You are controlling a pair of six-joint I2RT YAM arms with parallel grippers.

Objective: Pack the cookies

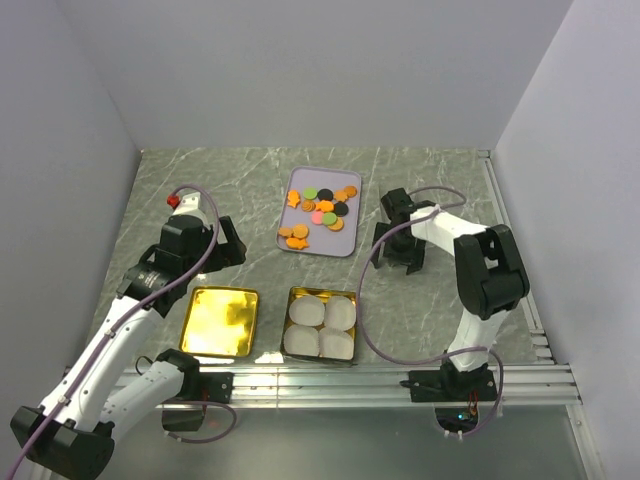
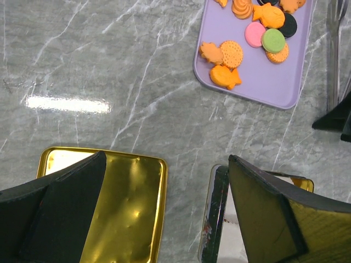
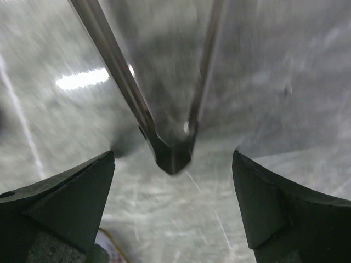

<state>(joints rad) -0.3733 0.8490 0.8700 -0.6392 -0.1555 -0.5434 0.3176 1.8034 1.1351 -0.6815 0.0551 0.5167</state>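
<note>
The cookies (image 1: 322, 208), mostly orange with a few black, green and pink ones, lie spread out on a lavender tray (image 1: 330, 243) at the table's middle back. The left wrist view shows the same cookies (image 2: 258, 27) on that tray (image 2: 274, 82). My left gripper (image 1: 228, 250) (image 2: 167, 159) hangs open and holds nothing, above the gap between a gold lid and a tin. To the right of the tray, my right gripper (image 1: 403, 258) (image 3: 173, 156) stands open low over the table. The joined end of metal tongs (image 3: 115, 60) lies between its fingertips, untouched.
A gold lid (image 1: 220, 322) (image 2: 129, 208) lies at the near left. Beside it stands an open tin (image 1: 322, 292) (image 2: 211, 219) holding several white paper cups (image 1: 320, 327). The tongs (image 2: 334, 55) also show at the right edge of the left wrist view. Grey walls enclose the table.
</note>
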